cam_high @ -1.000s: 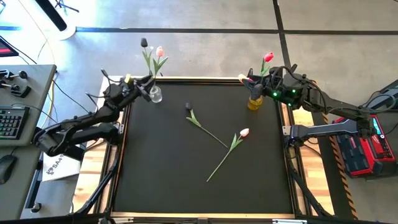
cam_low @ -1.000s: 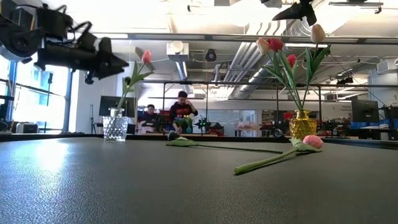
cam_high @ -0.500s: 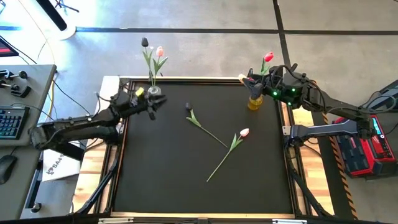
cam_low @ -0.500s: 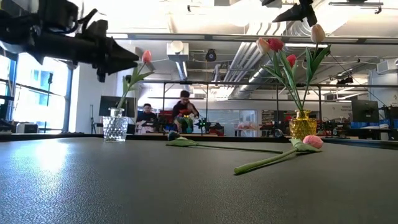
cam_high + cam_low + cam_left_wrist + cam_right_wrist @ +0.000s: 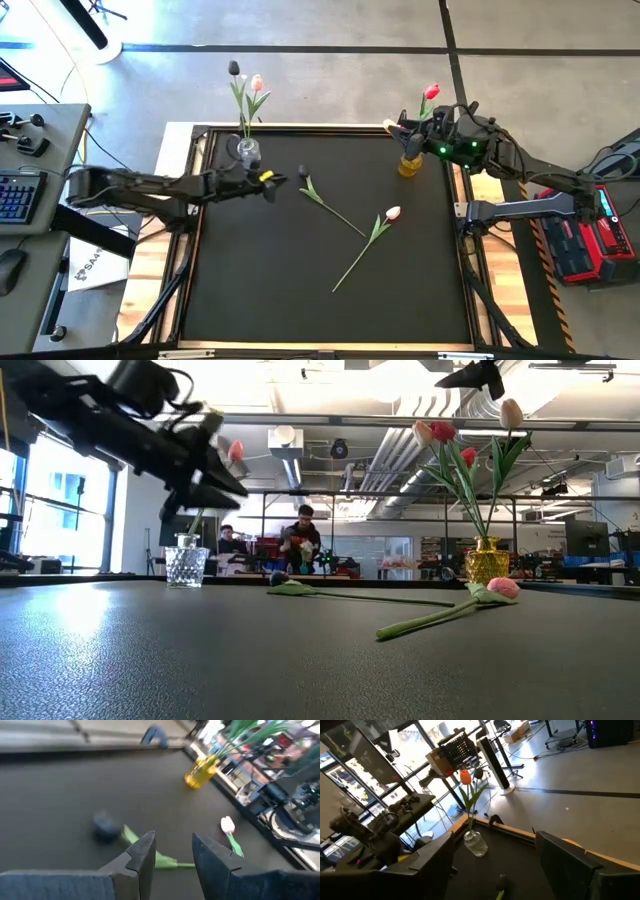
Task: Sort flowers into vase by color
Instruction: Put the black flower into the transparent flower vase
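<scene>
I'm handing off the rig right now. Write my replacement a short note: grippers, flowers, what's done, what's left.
Left gripper: open, empty, above the mat beside the dark tulip.
Right gripper: open, empty, waiting at the yellow vase at the far right corner.
Done: clear glass vase holds a dark and a pink tulip; the yellow vase holds several, red among them.
Left: two flowers lie crossed mid-mat, the dark tulip and a pink-headed tulip. Neither is gripped.

The near edge of the black table mat [image 5: 270, 290] lies bare. Mid-table, a dark-headed tulip [image 5: 303, 173] and a pink-headed tulip [image 5: 392, 213] lie crossed. At the far edge stand a clear glass vase [image 5: 248, 152] on the left and a yellow vase [image 5: 409, 164] on the right.
</scene>
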You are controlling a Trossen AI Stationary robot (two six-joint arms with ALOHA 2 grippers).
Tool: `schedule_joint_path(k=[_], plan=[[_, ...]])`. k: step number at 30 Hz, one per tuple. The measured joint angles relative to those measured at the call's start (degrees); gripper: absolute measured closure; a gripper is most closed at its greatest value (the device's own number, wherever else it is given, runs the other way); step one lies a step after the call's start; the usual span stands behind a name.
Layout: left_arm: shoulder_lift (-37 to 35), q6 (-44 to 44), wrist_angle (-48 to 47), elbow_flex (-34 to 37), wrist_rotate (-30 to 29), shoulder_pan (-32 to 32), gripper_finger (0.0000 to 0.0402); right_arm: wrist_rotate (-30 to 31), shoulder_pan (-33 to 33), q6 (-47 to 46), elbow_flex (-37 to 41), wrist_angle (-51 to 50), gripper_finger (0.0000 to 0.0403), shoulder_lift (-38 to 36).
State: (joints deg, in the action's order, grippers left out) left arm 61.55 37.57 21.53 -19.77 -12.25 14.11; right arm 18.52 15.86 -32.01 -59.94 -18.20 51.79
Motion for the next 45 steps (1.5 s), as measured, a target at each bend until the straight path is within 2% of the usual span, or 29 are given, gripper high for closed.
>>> schedule_joint_path(k=[5, 10, 16, 20, 24, 31, 36, 41, 45], plan=[[10.40, 5.75, 0.18, -3.73, -1.74, -2.26, 0.0291, -0.26, 0.00, 0.07, 0.02, -0.04, 0.0136, 0.00], [19.23, 13.52, 0.30, -8.04, -2.48, -2.83, 0.0312, -3.55, 0.01, 0.04, 0.00, 0.00, 0.0136, -0.20], [27.23, 22.97, 0.56, -12.63, -2.03, -2.91, 0.0326, -8.27, 0.00, 0.79, 0.00, 0.01, 0.0136, -1.13], [31.45, 27.05, 0.59, -15.95, -1.99, -2.93, 0.0326, -8.70, 0.02, 2.23, 0.00, -0.43, 0.0136, -2.10], [35.74, 28.77, -3.78, -19.61, -1.50, -2.40, 0.0326, -8.96, 0.02, 3.64, 0.00, -1.33, 0.0136, -3.01], [40.65, 28.10, -13.32, -26.33, -3.42, -2.00, 0.0326, -11.57, 0.02, 3.98, 0.00, -3.41, 0.0136, -4.02], [42.40, 28.28, -13.58, -29.06, -6.26, -2.02, 0.0311, -14.28, 0.02, 3.97, 0.00, -4.42, 0.0136, -4.54], [45.22, 31.28, -14.55, -30.49, -5.16, -1.56, 0.0286, -15.76, 0.02, 3.78, 0.00, -6.79, 0.0136, -5.37], [46.32, 33.44, -13.97, -30.82, -4.61, -1.74, 0.0281, -15.78, 0.02, 3.56, 0.00, -9.77, 0.0136, -7.07]])
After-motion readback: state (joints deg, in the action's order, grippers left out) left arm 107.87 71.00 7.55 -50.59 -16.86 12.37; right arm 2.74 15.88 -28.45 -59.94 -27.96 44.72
